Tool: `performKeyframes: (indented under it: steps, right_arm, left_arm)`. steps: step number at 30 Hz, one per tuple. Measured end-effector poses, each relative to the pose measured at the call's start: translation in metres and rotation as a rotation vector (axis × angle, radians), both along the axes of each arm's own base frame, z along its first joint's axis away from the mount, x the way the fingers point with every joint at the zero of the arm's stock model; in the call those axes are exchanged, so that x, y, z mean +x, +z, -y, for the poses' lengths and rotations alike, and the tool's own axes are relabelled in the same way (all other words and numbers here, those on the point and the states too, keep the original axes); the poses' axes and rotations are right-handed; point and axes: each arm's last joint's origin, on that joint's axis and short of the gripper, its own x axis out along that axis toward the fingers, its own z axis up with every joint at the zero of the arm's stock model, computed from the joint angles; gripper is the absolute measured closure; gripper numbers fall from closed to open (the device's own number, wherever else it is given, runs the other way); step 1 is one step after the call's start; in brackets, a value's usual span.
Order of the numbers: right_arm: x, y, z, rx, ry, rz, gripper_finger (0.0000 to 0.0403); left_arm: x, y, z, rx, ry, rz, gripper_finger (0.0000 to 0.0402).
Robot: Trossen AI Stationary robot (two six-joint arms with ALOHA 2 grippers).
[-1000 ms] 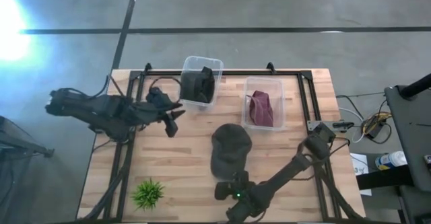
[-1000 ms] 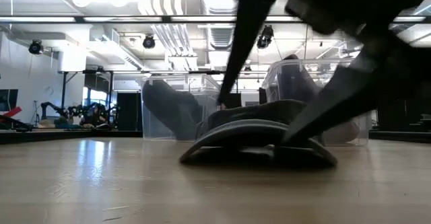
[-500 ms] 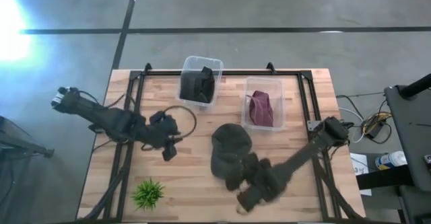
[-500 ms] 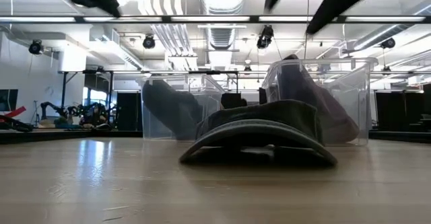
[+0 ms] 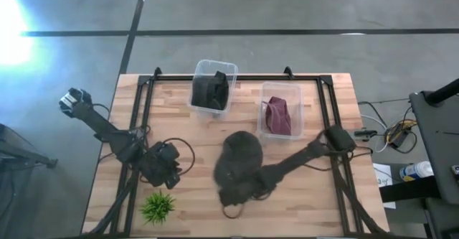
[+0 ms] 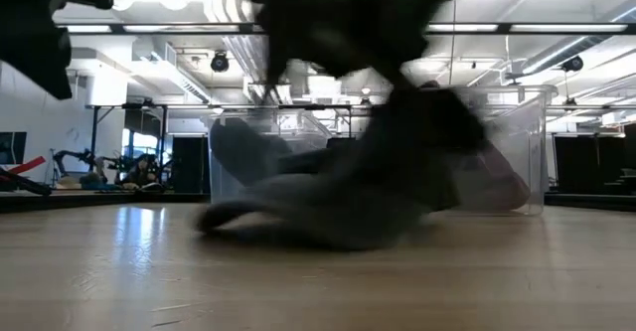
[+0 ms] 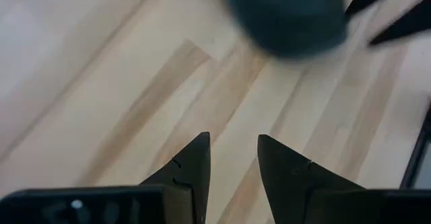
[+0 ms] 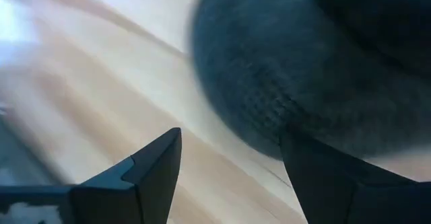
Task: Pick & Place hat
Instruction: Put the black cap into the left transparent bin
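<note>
A dark grey hat (image 5: 240,160) lies mid-table and shows blurred in the low view (image 6: 328,202). My right gripper (image 5: 237,192) is open at the hat's near edge, and in its wrist view (image 8: 230,140) the hat (image 8: 316,56) fills only the upper right. My left gripper (image 5: 176,173) is open, well above bare wood near the table's left-near part. Its wrist view (image 7: 234,146) shows the hat (image 7: 286,15) farther off. My right gripper comes at the hat slanting down from the table's near-right side, fingers open. One finger (image 8: 323,177) lies against the hat's near edge (image 8: 266,126); the other finger (image 8: 158,160) stands over bare wood. The hat rests on the table.
Two clear bins stand at the far side: one (image 5: 213,88) holds a dark hat, the other (image 5: 281,113) a maroon one. A small green plant (image 5: 158,207) sits near the left-near corner, close to my left gripper. Black frame rails (image 5: 140,110) run along the table's sides.
My right gripper has moved from the near edge toward the far-left, into the hat's near edge. The hat has slid a little toward the table's left. My left gripper has swung from beside the left bin toward the near edge, close to the plant.
</note>
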Motion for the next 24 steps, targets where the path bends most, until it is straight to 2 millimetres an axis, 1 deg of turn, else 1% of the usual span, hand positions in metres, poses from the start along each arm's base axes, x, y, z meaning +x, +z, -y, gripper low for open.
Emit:
performKeyframes:
  steps: [3, 4, 6, 8, 11, 14, 16, 18, 20, 22, 24]
  right_arm:
    - [0.033, -0.006, 0.016, 0.002, 0.038, 0.232, 0.0156]
    - [0.043, -0.005, 0.023, 0.003, 0.032, 0.3, 0.0156]
    - [0.057, 0.0, 0.039, -0.016, 0.018, 0.39, 0.0156]
    - [0.064, 0.011, 0.051, -0.04, 0.013, 0.445, 0.0156]
    - [0.062, 0.032, 0.058, -0.093, 0.045, 0.461, 0.0156]
    - [0.047, 0.052, 0.061, -0.154, 0.063, 0.379, 0.0156]
    - [0.031, 0.061, 0.062, -0.226, 0.041, 0.273, 0.0156]
    - [0.019, 0.061, 0.066, -0.291, -0.018, 0.169, 0.0156]
    - [0.01, 0.056, 0.071, -0.324, -0.062, 0.074, 0.0156]
    - [0.01, 0.052, 0.074, -0.317, -0.085, 0.045, 0.0156]
    - [0.015, 0.047, 0.079, -0.28, -0.096, 0.052, 0.0156]
  left_arm:
    - [-0.001, -0.005, 0.002, -0.02, 0.014, 0.007, 0.0284]
    - [-0.001, -0.006, 0.001, -0.021, 0.018, 0.005, 0.0284]
    - [-0.001, -0.007, 0.001, -0.024, 0.024, 0.006, 0.0284]
    - [-0.001, -0.006, 0.001, -0.025, 0.032, 0.011, 0.0284]
    - [-0.001, -0.007, 0.001, -0.043, 0.059, 0.01, 0.0284]
    - [-0.001, -0.01, 0.001, -0.077, 0.124, 0.007, 0.0284]
    - [-0.004, -0.016, -0.001, -0.088, 0.184, -0.001, 0.0284]
    - [-0.007, -0.026, -0.003, -0.102, 0.264, 0.003, 0.0284]
    - [-0.01, -0.037, -0.004, -0.133, 0.349, 0.014, 0.0284]
    - [-0.012, -0.05, -0.004, -0.191, 0.416, 0.049, 0.0284]
    - [-0.012, -0.062, -0.005, -0.268, 0.469, 0.099, 0.0284]
